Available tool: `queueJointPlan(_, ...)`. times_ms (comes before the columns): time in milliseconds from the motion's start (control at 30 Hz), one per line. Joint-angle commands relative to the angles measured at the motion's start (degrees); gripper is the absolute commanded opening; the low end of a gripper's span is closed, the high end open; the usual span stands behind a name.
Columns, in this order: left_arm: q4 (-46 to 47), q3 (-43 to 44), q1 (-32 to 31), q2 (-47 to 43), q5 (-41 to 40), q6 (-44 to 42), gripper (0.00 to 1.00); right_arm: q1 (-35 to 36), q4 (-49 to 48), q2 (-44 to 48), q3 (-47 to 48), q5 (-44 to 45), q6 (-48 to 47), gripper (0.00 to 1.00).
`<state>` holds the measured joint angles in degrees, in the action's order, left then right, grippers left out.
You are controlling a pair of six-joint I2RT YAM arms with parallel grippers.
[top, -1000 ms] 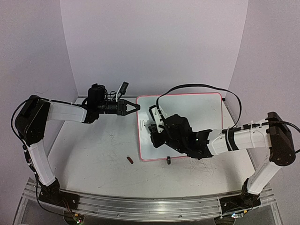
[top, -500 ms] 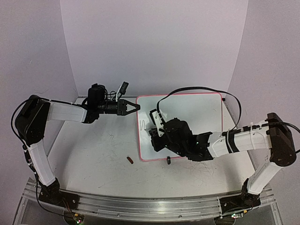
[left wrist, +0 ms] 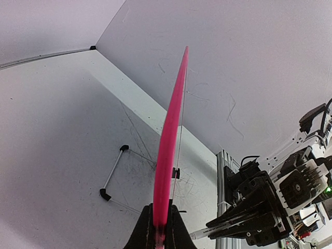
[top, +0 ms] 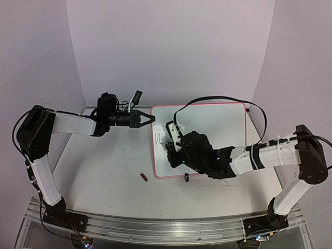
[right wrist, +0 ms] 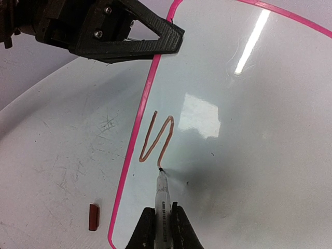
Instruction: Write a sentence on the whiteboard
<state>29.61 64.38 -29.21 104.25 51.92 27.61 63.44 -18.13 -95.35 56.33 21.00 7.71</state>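
Red cap [top: 143, 177]: it lay on the grey table [top: 98, 171] just left of the board's near-left corner. It was well apart from both arms, probably parked there so the pen tip was free.

Clip foot [top: 186, 178]: a small black foot sat at the board's near edge. The board stood propped at a tilt, which suits writing from above.

Right gripper [right wrist: 161, 228]: its fingers were pressed onto the barrel of the marker [right wrist: 162, 194], pinching it low. The pen pointed away and down, which gave the tip firm, steady contact.

Marker tip: it touched the board just below the end of the stroke, so the hold looked like mid-letter work.

Red stroke [right wrist: 155, 136]: a narrow zigzag lay close inside the left frame. Starting at that side left the whole width to the right for the sentence, most of which remained unwritten.

Whiteboard [top: 223, 124]: it stood tilted on the table between the arms, right of centre, its pink frame reaching toward the far wall.

Left gripper [top: 150, 119]: its fingers were closed on the frame's left edge [left wrist: 167, 150] near the far-left corner, seemingly to stop the board sliding under the pen's push. It was well clear of the writing area.
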Motion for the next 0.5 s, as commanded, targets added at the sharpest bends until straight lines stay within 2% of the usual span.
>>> queueJointPlan(0,-1.1,0.7,-0.9,0.1,0.5,1.6,0.00,-0.4,1.5,0.0,2.4,4.9,-0.5,0.00)
queueJointPlan(467,-1.1,0.6,-0.9,-0.4,0.5,1.6,0.00,-1.6,0.9,-0.3,4.4,6.5,-2.2,0.00)
